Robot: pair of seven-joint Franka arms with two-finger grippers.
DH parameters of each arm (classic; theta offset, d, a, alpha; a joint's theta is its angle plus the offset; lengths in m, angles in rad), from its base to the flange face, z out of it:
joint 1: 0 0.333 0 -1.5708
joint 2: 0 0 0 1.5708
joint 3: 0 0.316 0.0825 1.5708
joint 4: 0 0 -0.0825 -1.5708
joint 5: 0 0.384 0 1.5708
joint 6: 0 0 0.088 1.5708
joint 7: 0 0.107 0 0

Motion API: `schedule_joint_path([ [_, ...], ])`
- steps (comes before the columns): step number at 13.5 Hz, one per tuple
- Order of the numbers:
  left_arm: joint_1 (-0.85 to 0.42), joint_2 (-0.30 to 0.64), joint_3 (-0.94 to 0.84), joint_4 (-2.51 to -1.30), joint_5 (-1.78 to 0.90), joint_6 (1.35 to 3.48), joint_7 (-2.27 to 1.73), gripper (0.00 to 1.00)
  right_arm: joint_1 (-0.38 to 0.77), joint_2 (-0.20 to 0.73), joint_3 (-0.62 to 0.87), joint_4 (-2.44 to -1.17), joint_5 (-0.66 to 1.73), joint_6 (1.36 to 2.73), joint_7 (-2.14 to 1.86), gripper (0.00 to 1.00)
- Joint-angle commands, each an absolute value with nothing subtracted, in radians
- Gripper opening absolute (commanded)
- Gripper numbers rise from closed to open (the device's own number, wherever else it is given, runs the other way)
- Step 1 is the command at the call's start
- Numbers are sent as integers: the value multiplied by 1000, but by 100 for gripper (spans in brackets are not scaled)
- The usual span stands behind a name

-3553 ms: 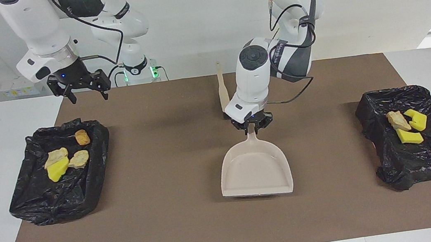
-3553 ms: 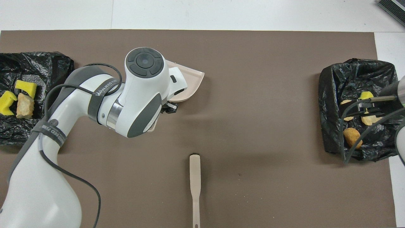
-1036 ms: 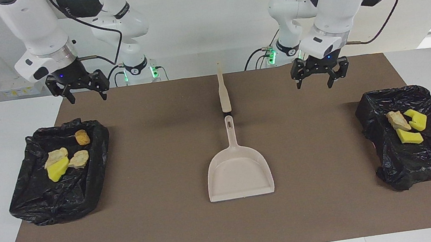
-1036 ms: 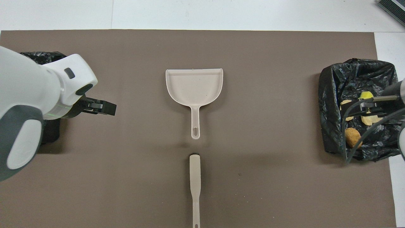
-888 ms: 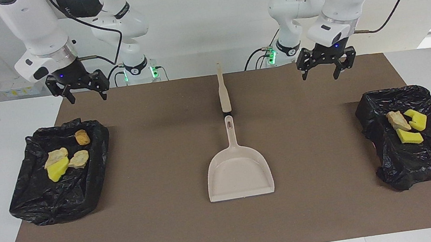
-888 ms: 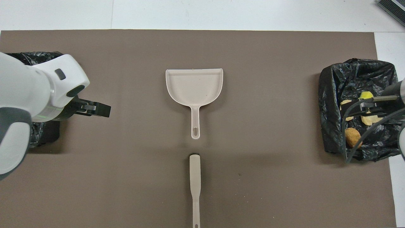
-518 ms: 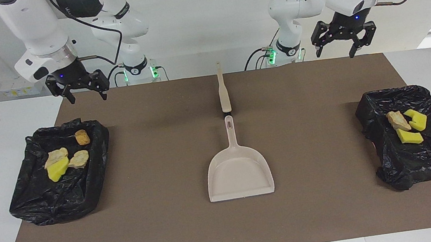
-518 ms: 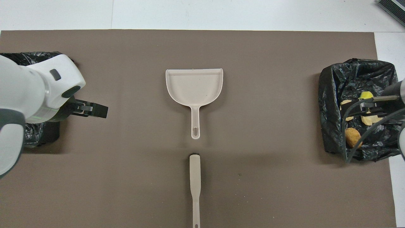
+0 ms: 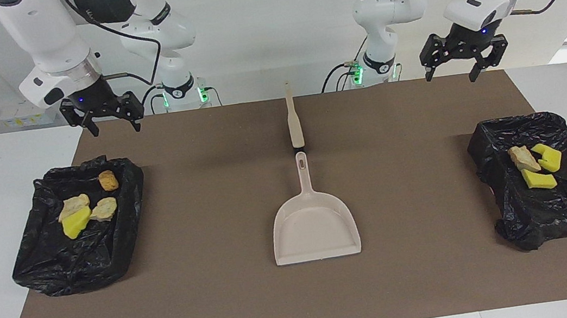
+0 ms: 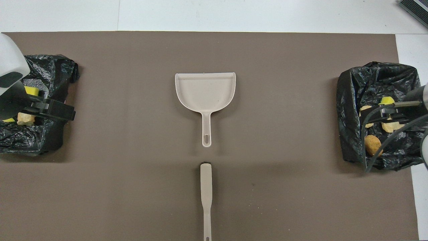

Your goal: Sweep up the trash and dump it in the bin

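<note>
Trash lies in two black bag-lined bins, one [image 9: 79,229] toward the right arm's end from the beige dustpan [image 9: 314,229], one [image 9: 550,184] toward the left arm's end. Yellow sponge pieces [image 9: 540,179] and tan foam lumps [image 9: 104,209] sit inside. The brush [image 9: 293,122] lies nearer the robots than the dustpan, on a brown mat [image 9: 214,217]. The left gripper [image 9: 465,59] and right gripper [image 9: 111,117] hang spread, empty, raised above the mat.

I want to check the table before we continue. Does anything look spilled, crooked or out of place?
Nothing stands out. All the trash lies inside the two black-lined bins, none on the mat. The dustpan lies flat and empty at mid-table, the brush in line with its handle. Left gripper and right gripper hang open, holding nothing.
</note>
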State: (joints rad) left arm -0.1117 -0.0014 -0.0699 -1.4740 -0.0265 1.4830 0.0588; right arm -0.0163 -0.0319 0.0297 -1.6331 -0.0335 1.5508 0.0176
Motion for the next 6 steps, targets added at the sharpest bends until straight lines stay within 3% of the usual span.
schedule_joint_path([
  [1,-98,-2,-77,-1463,-41,1488,68,100,-29,-52,35,-1654,-29,1552,25,100],
  [6,-98,-6,-74,-1468,-41,1488,61,100,-29,-54,35,-1654,-29,1549,21,100],
])
